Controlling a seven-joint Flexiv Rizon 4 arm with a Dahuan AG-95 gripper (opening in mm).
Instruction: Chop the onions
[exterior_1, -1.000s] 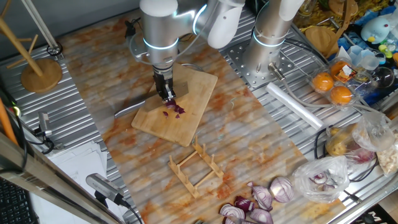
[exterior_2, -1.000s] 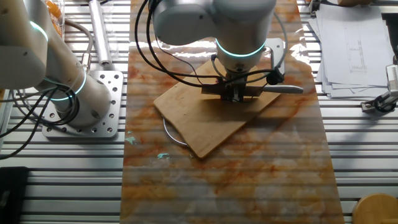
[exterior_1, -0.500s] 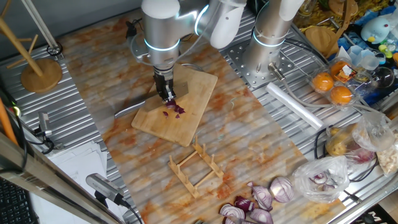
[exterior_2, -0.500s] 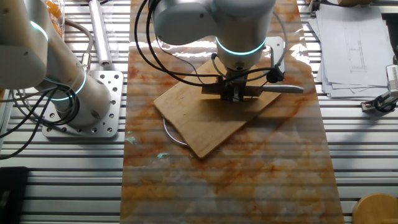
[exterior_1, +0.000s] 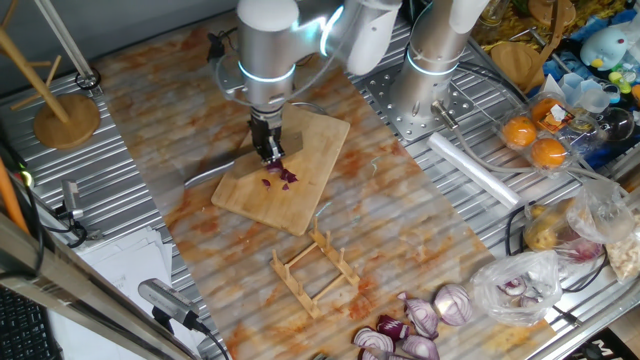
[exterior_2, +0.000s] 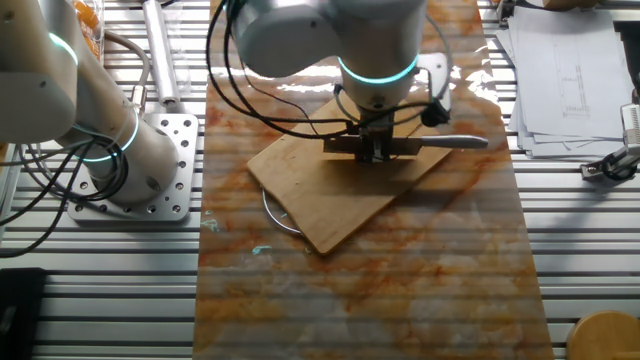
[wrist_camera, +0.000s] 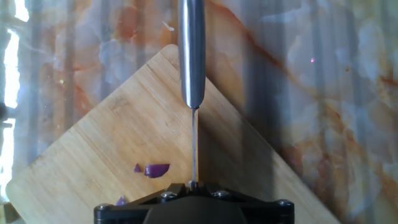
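The onions (exterior_1: 282, 177) are a small cluster of dark red-purple pieces on the wooden cutting board (exterior_1: 295, 205). My gripper (exterior_1: 270, 155) stands right over them, shut on a knife, blade edge down. The knife's steel handle (exterior_1: 205, 175) sticks out to the left past the board's edge. In the other fixed view the gripper (exterior_2: 377, 152) hides the onions, and the handle (exterior_2: 455, 143) points right over the board (exterior_2: 330, 205). In the hand view the handle (wrist_camera: 191, 56) runs straight ahead of the gripper (wrist_camera: 191, 186). Two onion pieces (wrist_camera: 157, 169) lie left of the blade on the board (wrist_camera: 93, 155).
A wooden rack (exterior_1: 318, 268) stands in front of the board. Halved red onions (exterior_1: 420, 325) and a clear bag (exterior_1: 520, 285) lie at the front right. Oranges (exterior_1: 535, 140) sit at the right. A second arm's base (exterior_1: 430, 90) stands behind. A wooden stand (exterior_1: 65, 115) is far left.
The arm's upper body has shifted slightly to the right. The gripper and knife stay over the onion pieces on the board.
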